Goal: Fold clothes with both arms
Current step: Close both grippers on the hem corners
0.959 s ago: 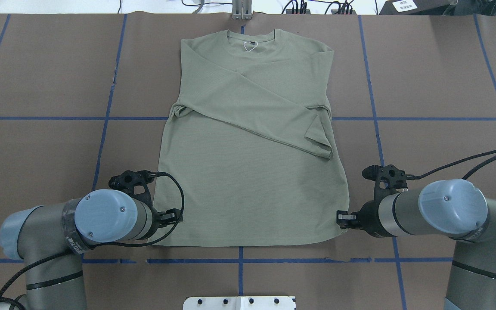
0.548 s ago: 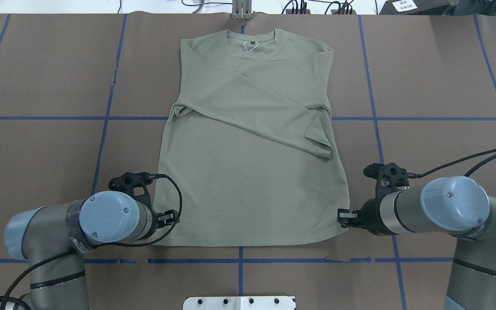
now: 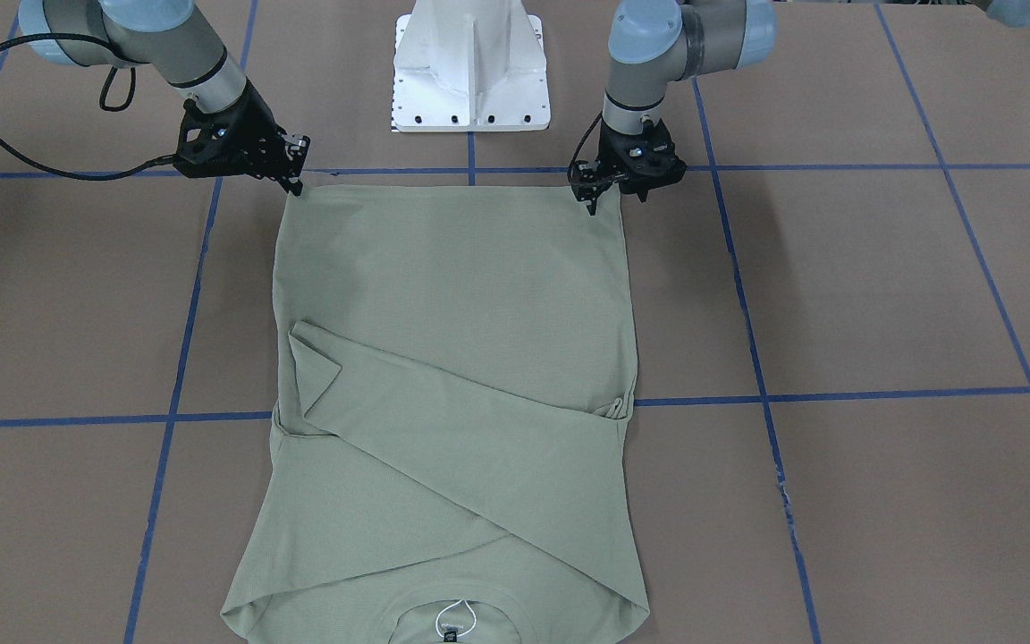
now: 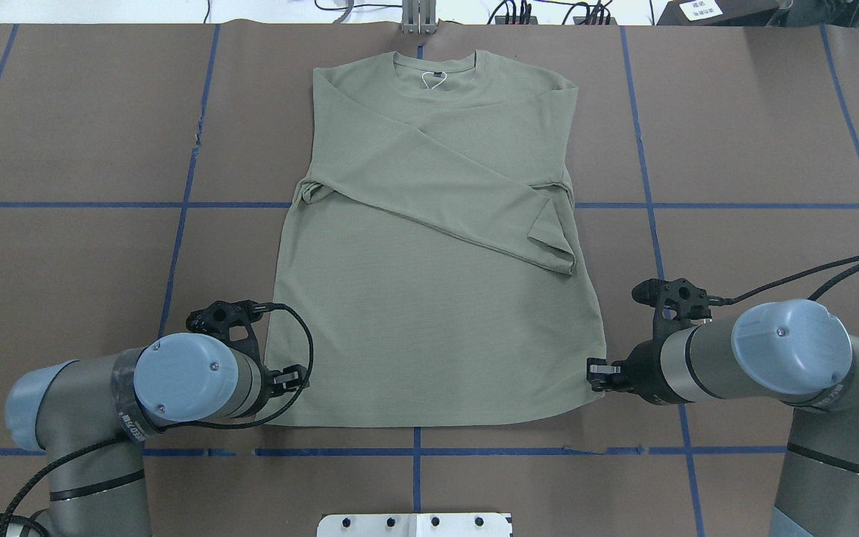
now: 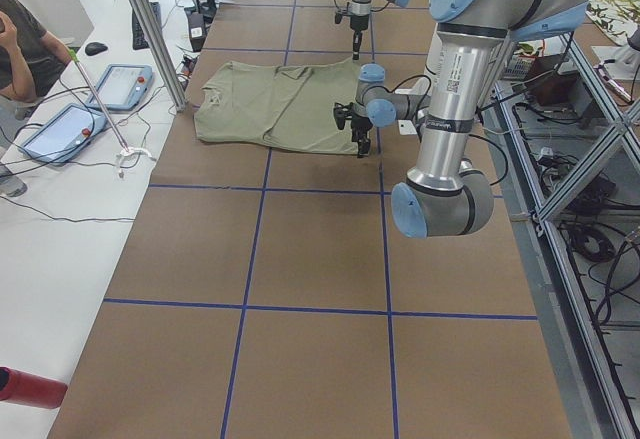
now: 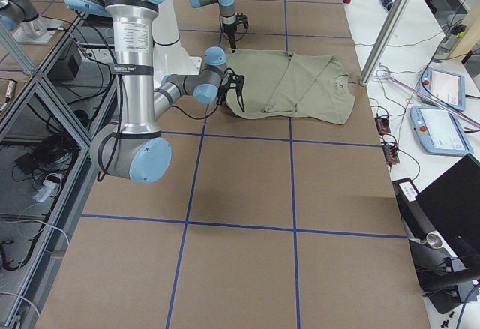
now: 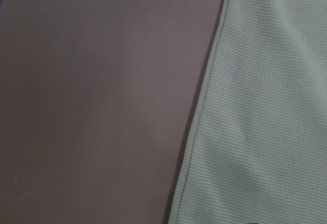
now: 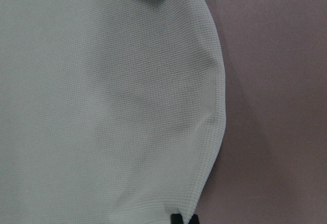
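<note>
Right pincer [image 4: 595,371] further along shirt [image 4: 429,298] edge

The shirt [image 3: 452,295] is cut off at the neck by the front view's lower edge. Left gripper [image 3: 590,201] and right gripper [image 3: 297,185] are too small to judge their hold; the right's fingertips [image 8: 176,219] barely clear the wrist view's bottom edge

- The left arm [image 4: 86,391] comes in at the lower left of the overhead view, its forearm low and level and its wrist turned toward the centre.
- The left gripper [image 4: 294,377] points downward; its jaw spacing is unclear.
- The right arm [image 4: 795,358] mirrors it from the lower right.
- The right gripper [image 4: 596,371] also points downward, its spacing equally unclear.
</note>
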